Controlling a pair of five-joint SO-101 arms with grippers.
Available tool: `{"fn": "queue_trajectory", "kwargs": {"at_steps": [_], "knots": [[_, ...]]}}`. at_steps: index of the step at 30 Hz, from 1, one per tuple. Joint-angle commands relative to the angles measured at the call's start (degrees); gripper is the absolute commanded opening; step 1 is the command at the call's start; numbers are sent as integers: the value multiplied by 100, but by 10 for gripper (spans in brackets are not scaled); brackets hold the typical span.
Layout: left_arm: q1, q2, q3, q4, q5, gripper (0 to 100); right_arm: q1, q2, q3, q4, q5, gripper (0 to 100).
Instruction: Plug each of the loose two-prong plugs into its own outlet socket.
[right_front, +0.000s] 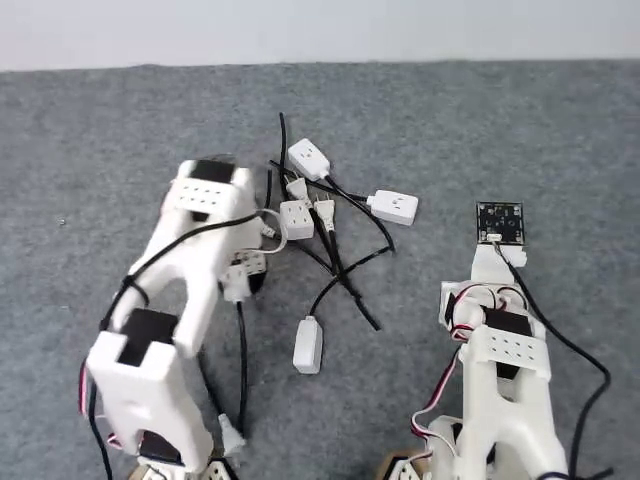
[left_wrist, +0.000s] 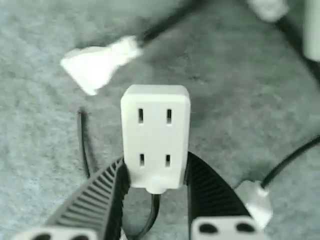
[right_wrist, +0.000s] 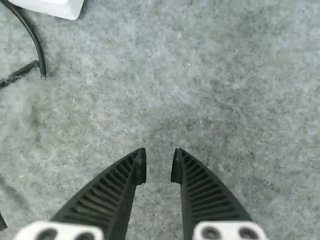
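grey felt-like table surface (right_front: 470, 130). tangle of black cords (right_front: 345, 270) lies near middle. white far socket (right_front: 308, 157) at tangle's back edge; side socket (right_front: 393, 206) toward right arm; cube socket (right_front: 297, 219) just beside small two-prong plug (right_front: 324, 210); long white block (right_front: 307, 345) nearer front.

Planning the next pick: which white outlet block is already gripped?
The double outlet block with two pairs of slots, clamped between the left gripper's fingers. The others, like the single outlet, lie loose on the grey carpet.
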Motion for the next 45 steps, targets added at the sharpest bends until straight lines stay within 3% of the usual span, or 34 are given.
{"fn": "queue_trajectory", "kwargs": {"at_steps": [1,7,19,22,28,34,45], "knots": [[-158,-1213,752,-510,-422,9,-57,-4,-88,-110,62,101],[-123,-2620,2571,-1873,-484,12,-57,4,-79,-101,62,101],[976,-1635,3020,-3059,-448,13,-57,-40,-44,-110,62,101],[1002,-1503,2976,-3103,-448,56,-57,-40,-44,-110,62,101],[1152,-1486,2967,-2813,62,294,-57,-48,-44,-110,62,101],[888,-2462,3108,-2611,-255,238,-48,-40,-44,-110,62,101],[325,-6259,4734,-2092,-1741,224,-57,-48,-35,-57,62,101]]}}
